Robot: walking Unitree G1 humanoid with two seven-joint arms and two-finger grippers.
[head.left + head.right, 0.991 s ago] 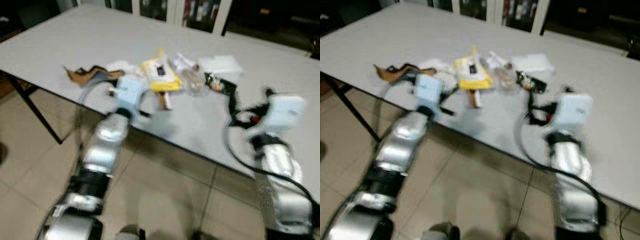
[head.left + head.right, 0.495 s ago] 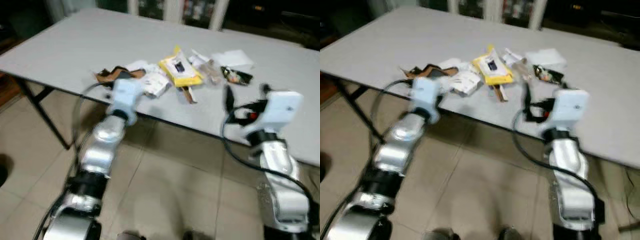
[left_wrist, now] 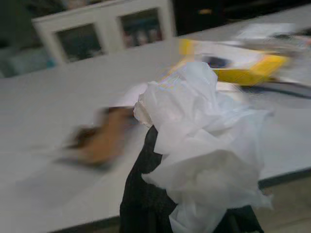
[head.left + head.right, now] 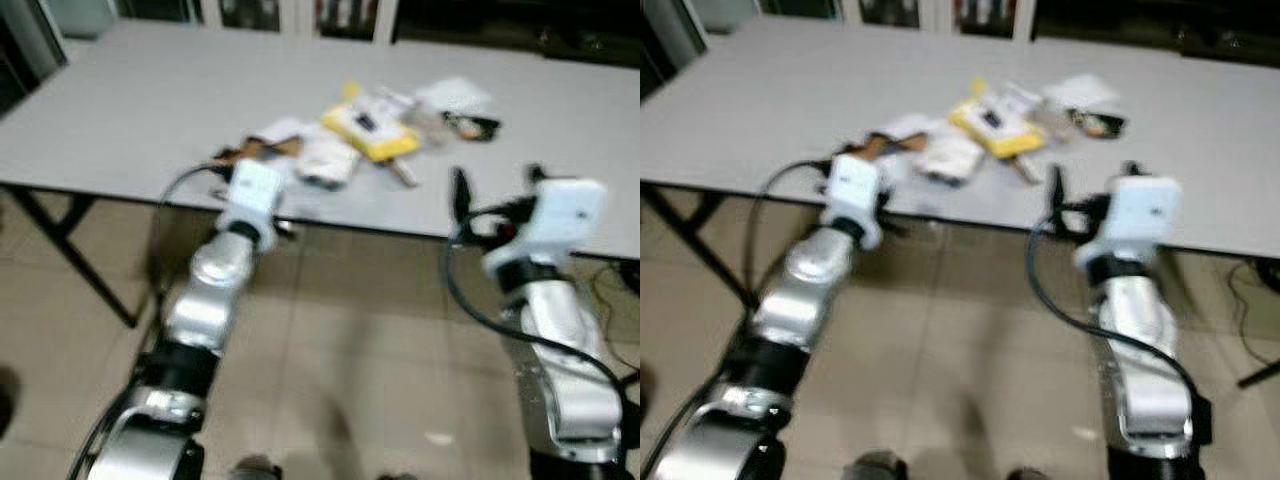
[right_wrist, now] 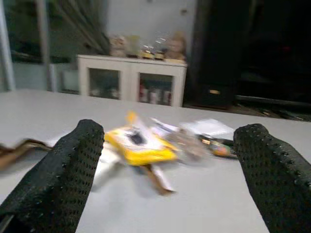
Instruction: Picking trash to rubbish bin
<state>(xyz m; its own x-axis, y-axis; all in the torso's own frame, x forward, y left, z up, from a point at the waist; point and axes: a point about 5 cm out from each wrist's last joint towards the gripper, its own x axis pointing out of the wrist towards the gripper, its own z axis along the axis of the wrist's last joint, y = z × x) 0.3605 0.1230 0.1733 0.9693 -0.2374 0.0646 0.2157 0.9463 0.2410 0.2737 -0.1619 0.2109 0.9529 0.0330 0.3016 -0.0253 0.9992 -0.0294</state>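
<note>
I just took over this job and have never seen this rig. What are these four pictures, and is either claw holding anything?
You are seeing a humanoid robot with two silver arms. The two wide pictures come from its head camera, looking down at a grey table. The other two come from a camera on each wrist, looking along that claw's black fingers. The left gripper is shut on a crumpled white wrapper at the table's near edge. The right gripper is open with nothing between its fingers. More trash lies on the table: a yellow packet, a brown scrap and some white papers.
</note>
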